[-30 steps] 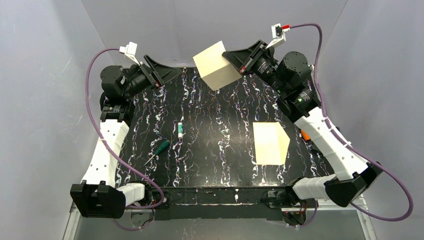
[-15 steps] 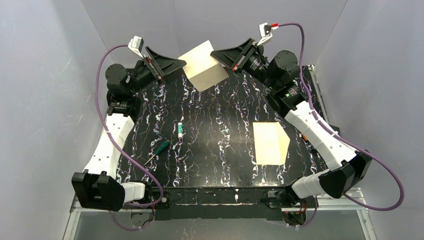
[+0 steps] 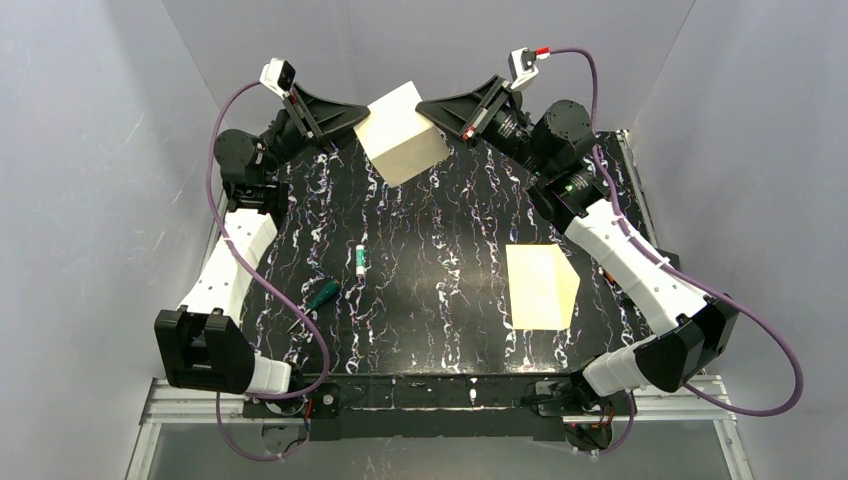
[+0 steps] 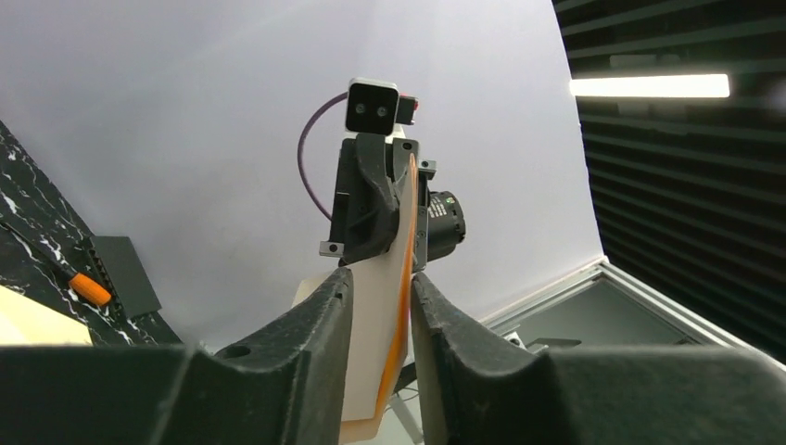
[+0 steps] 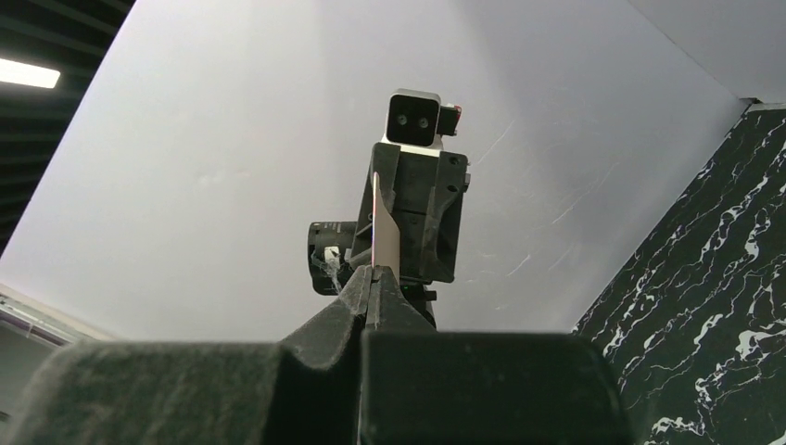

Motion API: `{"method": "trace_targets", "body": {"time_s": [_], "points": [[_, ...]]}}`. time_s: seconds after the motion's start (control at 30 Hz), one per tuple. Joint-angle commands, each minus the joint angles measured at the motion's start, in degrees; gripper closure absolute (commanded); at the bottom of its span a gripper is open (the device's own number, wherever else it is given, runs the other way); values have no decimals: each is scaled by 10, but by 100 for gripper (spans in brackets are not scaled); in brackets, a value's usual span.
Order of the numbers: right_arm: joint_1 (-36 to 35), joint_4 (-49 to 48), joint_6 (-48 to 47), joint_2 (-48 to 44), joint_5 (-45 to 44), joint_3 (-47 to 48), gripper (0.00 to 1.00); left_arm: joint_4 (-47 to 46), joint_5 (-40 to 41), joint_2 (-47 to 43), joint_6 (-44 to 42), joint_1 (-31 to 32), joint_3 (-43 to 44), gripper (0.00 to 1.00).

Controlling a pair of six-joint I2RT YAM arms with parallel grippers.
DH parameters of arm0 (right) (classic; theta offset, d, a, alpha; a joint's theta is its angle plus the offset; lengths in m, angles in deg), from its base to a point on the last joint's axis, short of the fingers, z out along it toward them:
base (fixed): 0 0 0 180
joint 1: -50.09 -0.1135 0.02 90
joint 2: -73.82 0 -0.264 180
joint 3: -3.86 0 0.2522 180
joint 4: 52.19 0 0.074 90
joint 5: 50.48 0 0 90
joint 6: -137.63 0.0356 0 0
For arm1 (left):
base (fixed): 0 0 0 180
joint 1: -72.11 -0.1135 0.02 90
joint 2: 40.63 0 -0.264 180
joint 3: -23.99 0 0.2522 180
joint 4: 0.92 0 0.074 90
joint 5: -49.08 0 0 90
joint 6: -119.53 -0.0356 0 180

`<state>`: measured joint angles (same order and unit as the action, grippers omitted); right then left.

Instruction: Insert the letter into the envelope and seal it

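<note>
The letter (image 3: 402, 132), a cream rectangular sheet, hangs in the air over the table's back edge. My right gripper (image 3: 425, 105) is shut on its right edge; in the right wrist view that gripper (image 5: 373, 271) pinches the letter (image 5: 382, 232), seen edge-on. My left gripper (image 3: 362, 108) is at the sheet's left edge. In the left wrist view its jaws (image 4: 381, 278) stand a narrow gap apart with the letter (image 4: 385, 306) between them. The envelope (image 3: 540, 287), pale, with a pointed flap toward the right, lies flat on the table at the right.
A green-handled screwdriver (image 3: 318, 296) and a small white tube (image 3: 359, 259) lie left of centre on the black marbled table (image 3: 450, 230). An orange object (image 3: 607, 268) lies beside the right arm. Grey walls close in the back and sides.
The right gripper carried the letter left. The left arm rose and swung right to the letter's left edge, and its jaws narrowed from wide open around the sheet.
</note>
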<state>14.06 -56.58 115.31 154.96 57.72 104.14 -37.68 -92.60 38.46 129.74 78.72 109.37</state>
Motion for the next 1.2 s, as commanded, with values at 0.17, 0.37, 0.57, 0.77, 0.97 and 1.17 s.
{"method": "trace_targets", "body": {"time_s": [0.17, 0.37, 0.57, 0.77, 0.97, 1.17], "points": [[0, 19, -37, -3, 8, 32, 99, -8, -15, -36, -33, 2, -7, 87], [0, 69, -61, -9, -14, 37, 75, 17, -3, -43, -75, 2, 0, 100], [0, 139, -91, -48, -88, 20, 20, 50, 45, -56, -145, 2, 1, 100], [0, 130, -61, -72, -95, -31, 17, 90, 121, -73, -238, 3, -26, 100], [0, 66, 28, -59, -52, -66, 15, 92, 131, -71, -242, 3, -16, 100], [-1, -70, 125, -17, -6, -85, 24, 92, 101, -63, -203, 2, -10, 100]]}}
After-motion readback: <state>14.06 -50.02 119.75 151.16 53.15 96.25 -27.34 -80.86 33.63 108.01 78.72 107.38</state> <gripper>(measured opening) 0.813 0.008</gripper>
